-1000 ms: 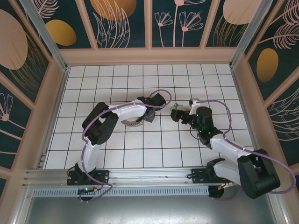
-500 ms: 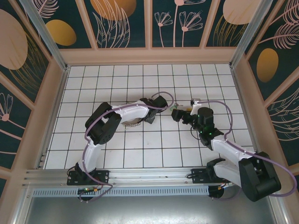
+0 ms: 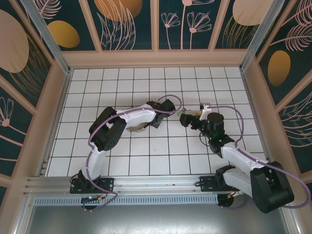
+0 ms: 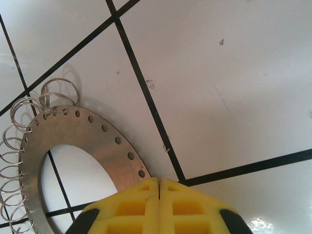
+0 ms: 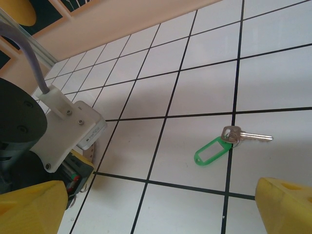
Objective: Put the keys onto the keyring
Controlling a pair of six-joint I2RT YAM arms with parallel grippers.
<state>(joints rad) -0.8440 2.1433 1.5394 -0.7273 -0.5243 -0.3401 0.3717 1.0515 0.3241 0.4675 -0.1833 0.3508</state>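
top view, left gripper [image 3: 157, 123]: over the middle of the tiled floor [image 3: 146, 161], its tip at the right-hand rim of the keyring [image 3: 134, 128].
top view, keyring: flat on the floor just left of centre, largely covered by the left arm [image 3: 136, 115].
top view, right gripper [image 3: 184, 119]: just right of centre, pointing toward the left gripper, near it but apart.
left wrist, left gripper [image 4: 159, 183]: yellow fingers [image 4: 131, 209] clenched, pads pressed together with no gap. The tips meet at the edge of the keyring [image 4: 87, 139]; whether they nip the rim I cannot tell.
left wrist, keyring: lies flat, with a row of holes round its band and small wire rings [image 4: 19, 146] fringing its left rim.
right wrist, right gripper [image 5: 161, 192]: fingers [image 5: 34, 204] spread wide, grasping nothing.
right wrist, keys [image 5: 229, 134]: flat on a tile ahead of the fingers, touching neither. The long axis runs across the view, silver blade pointing right, green tag trailing down-left.
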